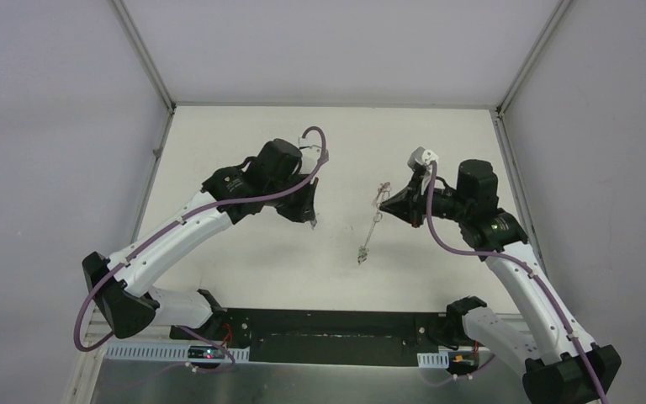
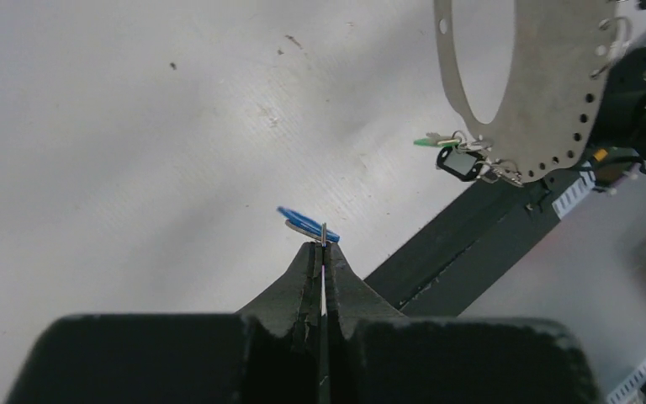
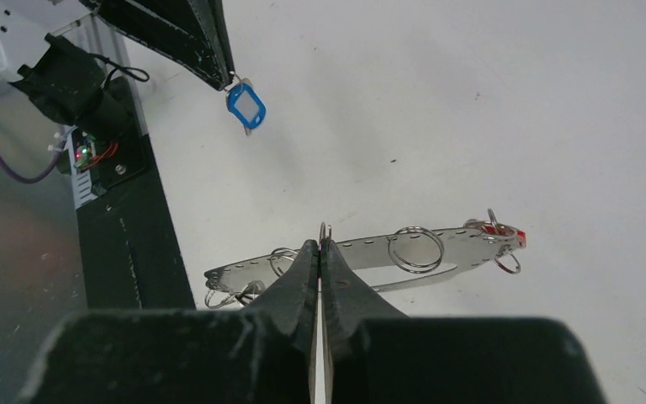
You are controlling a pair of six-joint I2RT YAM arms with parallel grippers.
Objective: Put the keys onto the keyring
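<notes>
My left gripper (image 2: 323,244) is shut on a key with a blue tag (image 2: 309,225), held above the white table. From the right wrist view the same blue-tagged key (image 3: 246,105) hangs below the left fingers (image 3: 206,42). The keyring (image 3: 446,242), a flat grey hoop with holes and silver split rings along its rim, is lifted off the table. My right gripper (image 3: 322,242) is shut on a split ring at its rim. A red-tagged key (image 3: 505,231) hangs at its far end. A green-tagged key (image 2: 427,141) and a black-tagged key (image 2: 461,164) hang from the keyring (image 2: 547,109). The two grippers are apart.
From above, the keyring (image 1: 371,229) shows edge-on between my left gripper (image 1: 313,220) and my right gripper (image 1: 384,202). A black base plate (image 1: 328,324) runs along the near edge. Grey walls enclose the white table (image 1: 244,278) on three sides.
</notes>
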